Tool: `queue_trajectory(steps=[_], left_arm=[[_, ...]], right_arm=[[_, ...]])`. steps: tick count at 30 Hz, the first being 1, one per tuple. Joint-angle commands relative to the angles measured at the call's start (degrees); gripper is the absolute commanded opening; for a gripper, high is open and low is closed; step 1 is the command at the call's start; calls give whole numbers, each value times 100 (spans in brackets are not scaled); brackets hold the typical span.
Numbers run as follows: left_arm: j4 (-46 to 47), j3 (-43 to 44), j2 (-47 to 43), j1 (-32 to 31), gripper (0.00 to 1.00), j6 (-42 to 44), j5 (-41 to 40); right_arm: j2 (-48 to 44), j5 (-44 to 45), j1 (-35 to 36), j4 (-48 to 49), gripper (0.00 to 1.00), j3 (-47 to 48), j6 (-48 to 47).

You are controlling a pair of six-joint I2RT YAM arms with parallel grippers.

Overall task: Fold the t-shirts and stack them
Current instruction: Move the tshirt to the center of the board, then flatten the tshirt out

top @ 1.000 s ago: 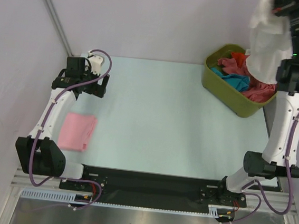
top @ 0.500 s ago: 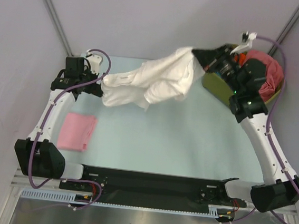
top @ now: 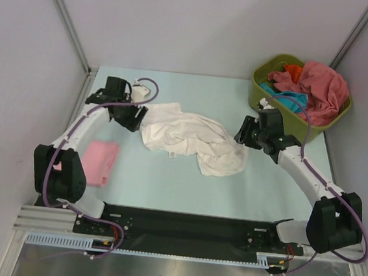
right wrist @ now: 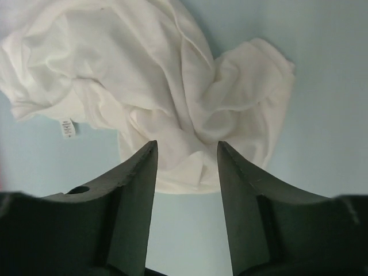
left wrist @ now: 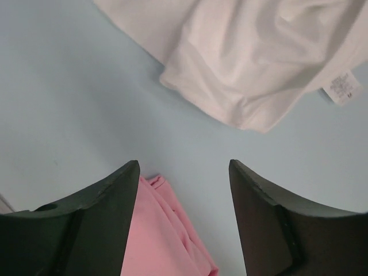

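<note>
A pale blue counter (top: 195, 93) sits between plain lilac-grey walls, with the two arms rising from its near edge. A large white t-shirt (top: 190, 138) lies crumpled in a loose heap in the middle of the counter, between the two arms, and neither arm holds it.

The left fingers (left wrist: 109, 195) stand apart with nothing between them. In the left wrist view bare counter and part of the pink t-shirt show through the gap, and the white shirt's hem lies beyond the tips, clear of them. A small sewn label (left wrist: 343, 86) sticks out at the shirt's edge. From above, these fingers sit just beside the heap's left end.

The right fingers (right wrist: 135, 184) are also spread and grip nothing. They sit just beside the heap's right end. In the right wrist view the shirt's rumpled edge fills the space past the tips; whether it touches them cannot be told.

A light pink t-shirt (top: 98, 161) lies folded flat near the left edge of the counter, next to the left arm and apart from the white one. Its corner shows beside one finger in the left wrist view.

An olive-green tub (top: 266, 97) stands at the far right corner. It holds a rose-red t-shirt (top: 320, 82) draped over the top, a teal t-shirt (top: 289, 99) and an orange t-shirt (top: 293, 70).
</note>
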Motion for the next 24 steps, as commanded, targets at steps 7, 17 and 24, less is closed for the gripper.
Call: queue_trajectory(steps=[7,17,24], left_arm=[[1052,-1082,167,-1006,88,1314,147],[1835,-1654,923,-1304,78,875,-37],[2047,-1549,1109,-1287,32,699,-126]], right_arm=[[1004,-812,894,428,55,1239,-1117],[2349,-377,1816,1789,61,1469,-760],[3237,246,1966,1737,64,1829,-1761]])
